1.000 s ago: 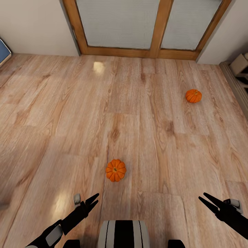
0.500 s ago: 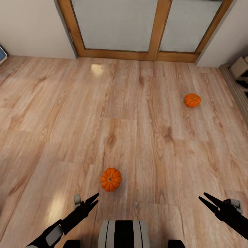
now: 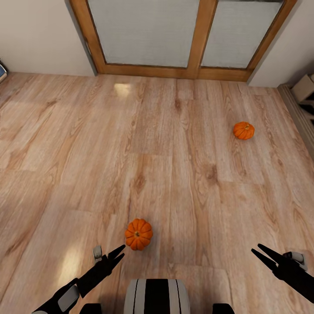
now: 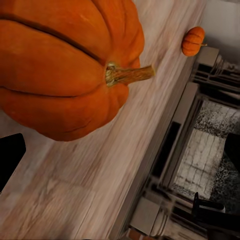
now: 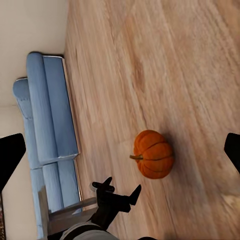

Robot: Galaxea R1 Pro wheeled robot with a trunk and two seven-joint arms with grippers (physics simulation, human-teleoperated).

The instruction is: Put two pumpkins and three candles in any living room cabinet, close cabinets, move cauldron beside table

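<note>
Near pumpkin [image 3: 138,234] sits on plank floor [image 3: 174,174], just ahead of left gripper [image 3: 117,254], not touching; fingers spread, empty. Right gripper [image 3: 261,254] also spread, empty. Far pumpkin [image 3: 243,130] well apart, toward the right.

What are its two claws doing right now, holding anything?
Left end effector: open, empty, close to the near pumpkin.
Right end effector: open, empty, above bare floor.
</note>
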